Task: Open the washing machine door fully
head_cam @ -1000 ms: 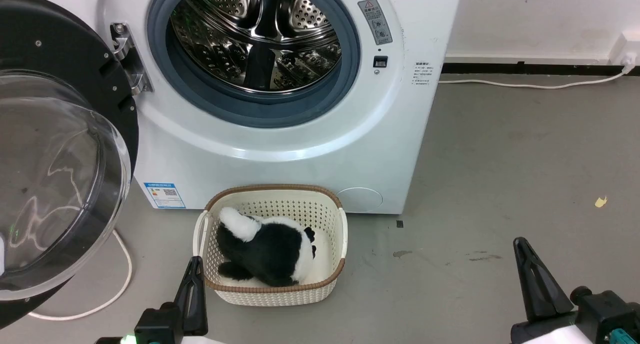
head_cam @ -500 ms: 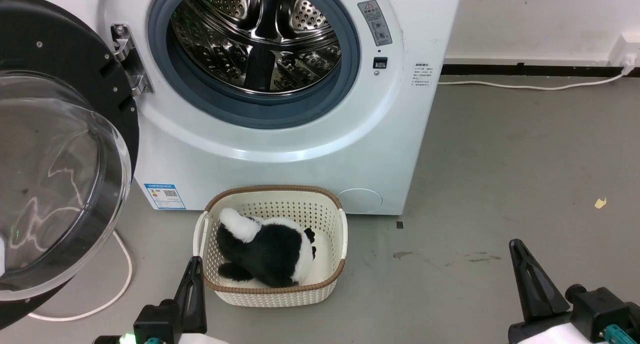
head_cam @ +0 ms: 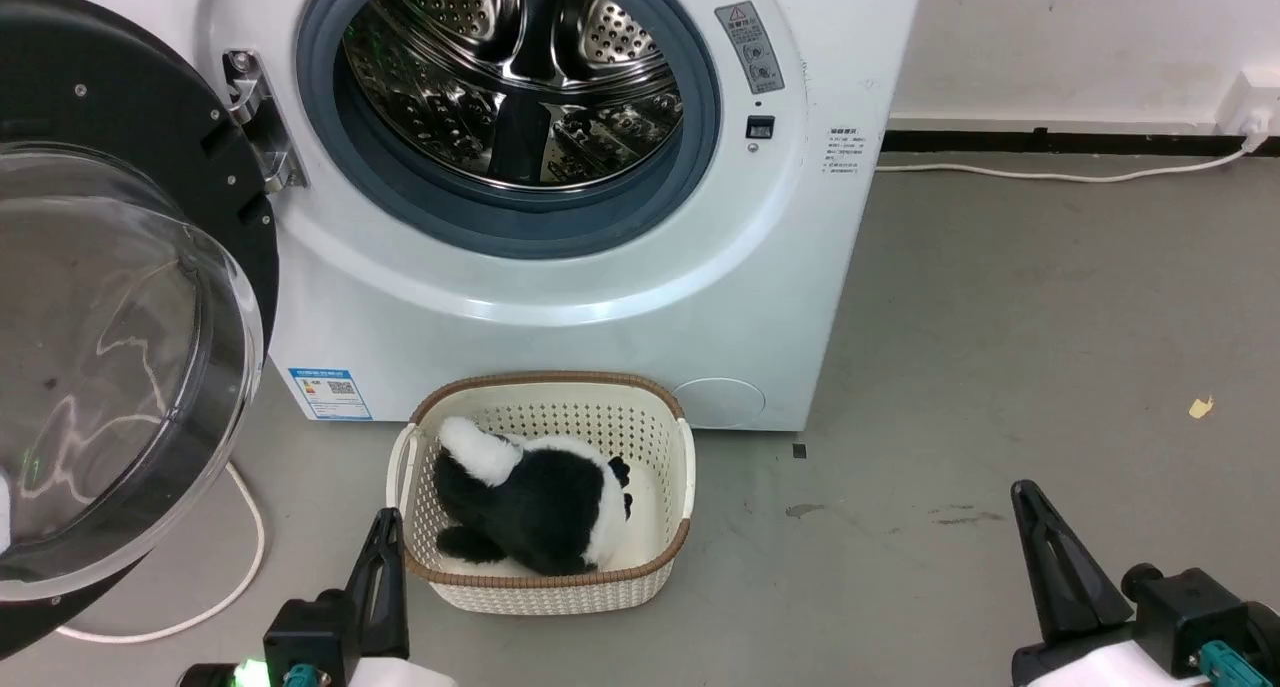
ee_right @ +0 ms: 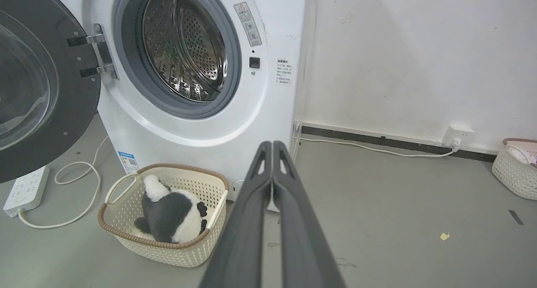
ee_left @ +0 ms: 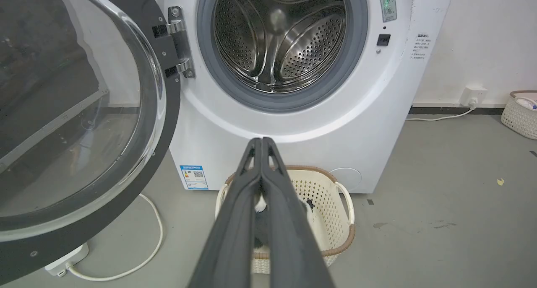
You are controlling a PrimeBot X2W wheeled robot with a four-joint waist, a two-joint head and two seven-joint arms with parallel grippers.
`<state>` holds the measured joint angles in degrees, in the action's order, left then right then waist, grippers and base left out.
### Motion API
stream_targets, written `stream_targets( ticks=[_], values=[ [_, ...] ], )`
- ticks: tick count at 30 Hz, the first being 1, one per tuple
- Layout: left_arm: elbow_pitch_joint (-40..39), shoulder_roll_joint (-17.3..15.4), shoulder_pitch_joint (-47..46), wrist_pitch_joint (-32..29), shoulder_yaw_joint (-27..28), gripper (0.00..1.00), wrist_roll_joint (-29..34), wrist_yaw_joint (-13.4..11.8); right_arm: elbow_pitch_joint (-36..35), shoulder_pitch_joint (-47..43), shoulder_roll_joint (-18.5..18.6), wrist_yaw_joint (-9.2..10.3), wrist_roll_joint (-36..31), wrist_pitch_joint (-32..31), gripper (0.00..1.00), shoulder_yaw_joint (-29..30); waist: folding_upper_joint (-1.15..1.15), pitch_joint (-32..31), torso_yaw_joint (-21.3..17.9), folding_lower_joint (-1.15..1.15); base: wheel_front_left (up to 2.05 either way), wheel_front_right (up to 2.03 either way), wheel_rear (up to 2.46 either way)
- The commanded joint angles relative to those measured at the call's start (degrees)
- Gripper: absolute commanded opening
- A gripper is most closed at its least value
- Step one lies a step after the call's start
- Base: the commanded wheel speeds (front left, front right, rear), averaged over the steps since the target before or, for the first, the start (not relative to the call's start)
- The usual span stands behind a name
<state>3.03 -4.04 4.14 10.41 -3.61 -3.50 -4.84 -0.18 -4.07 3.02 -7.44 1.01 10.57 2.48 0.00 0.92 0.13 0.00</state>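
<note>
Before the washer (head_cam: 560,307), left pincer (head_cam: 385,515) and right pincer (head_cam: 1022,491), both pressed together, have edged slightly left.

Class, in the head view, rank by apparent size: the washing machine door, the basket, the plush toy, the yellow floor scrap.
1. washing machine door (nearer the camera, cropped by the frame)
2. basket
3. plush toy
4. yellow floor scrap
</note>
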Motion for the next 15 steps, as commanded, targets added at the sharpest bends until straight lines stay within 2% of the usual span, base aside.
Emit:
stream_targets(
  ticks=[1,15],
  values=[
    [-0.4,0.3,-1.0,-0.3,0.2,0.0,0.6,0.3,0.1,1.1,0.0,-0.01,-0.2,-0.4,0.0,-0.2,0.0,0.0,0.0,0.0,0.0,0.0,0.0],
    [-0.8,0.5,-1.6,-1.9,0.7,0.0,1.0,1.0,0.1,1.6,-0.1,-0.02,-0.3,-2.1,0.0,-0.5,0.0,-0.2,0.0,0.0,0.0,0.0,0.0]
  ],
)
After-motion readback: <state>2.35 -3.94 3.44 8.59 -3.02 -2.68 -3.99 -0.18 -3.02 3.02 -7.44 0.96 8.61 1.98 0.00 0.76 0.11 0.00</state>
